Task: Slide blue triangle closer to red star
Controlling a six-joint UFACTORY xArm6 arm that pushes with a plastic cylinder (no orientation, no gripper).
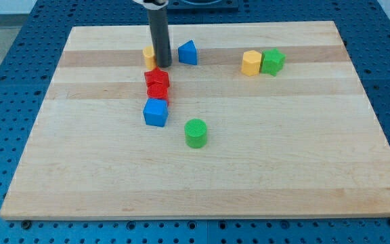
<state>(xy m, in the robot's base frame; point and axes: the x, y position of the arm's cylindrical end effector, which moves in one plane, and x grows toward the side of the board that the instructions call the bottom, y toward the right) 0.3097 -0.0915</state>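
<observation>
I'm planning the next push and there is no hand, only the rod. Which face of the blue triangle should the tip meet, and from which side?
Probably the blue triangle's face towards the view's upper right, pushing down-left, since the red star lies that way. My tip now sits on its left, beside the yellow block, so it must go round first.

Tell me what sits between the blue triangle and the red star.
In the camera view, only bare board separates the blue triangle from the red star; my tip stands just left of that stretch, beside the triangle.
</observation>
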